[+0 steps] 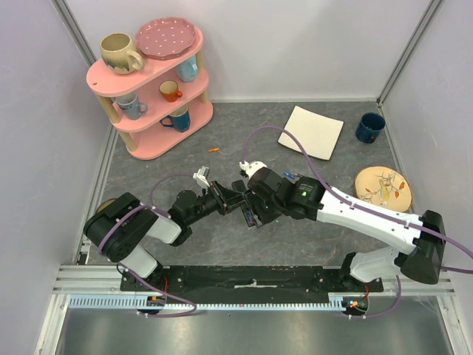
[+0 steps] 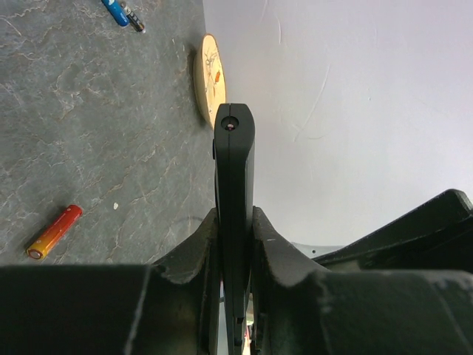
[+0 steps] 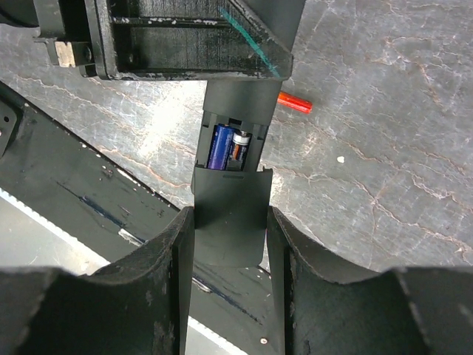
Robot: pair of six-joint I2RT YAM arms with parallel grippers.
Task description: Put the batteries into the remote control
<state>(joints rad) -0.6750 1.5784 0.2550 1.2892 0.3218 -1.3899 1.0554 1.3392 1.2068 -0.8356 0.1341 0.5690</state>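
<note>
My left gripper (image 2: 235, 216) is shut on the remote control (image 2: 234, 163), a slim black bar seen edge-on and pointing away. In the right wrist view the remote control (image 3: 240, 100) shows its open battery recess with a blue battery (image 3: 219, 146) and a black-and-orange battery (image 3: 240, 146) side by side in it. A black battery cover (image 3: 229, 211) lies over the recess's near end, and my right gripper (image 3: 229, 212) is shut on the cover's two side edges. Both grippers meet above the table's middle (image 1: 247, 203). An orange-red battery (image 2: 53, 231) and a blue battery (image 2: 114, 11) lie loose on the table.
A pink three-tier shelf (image 1: 151, 81) with mugs and a plate stands at the back left. A white square plate (image 1: 311, 132), a dark blue mug (image 1: 369, 127) and a round wooden coaster (image 1: 380, 188) are at the back right. One orange battery (image 1: 213, 150) lies by the shelf.
</note>
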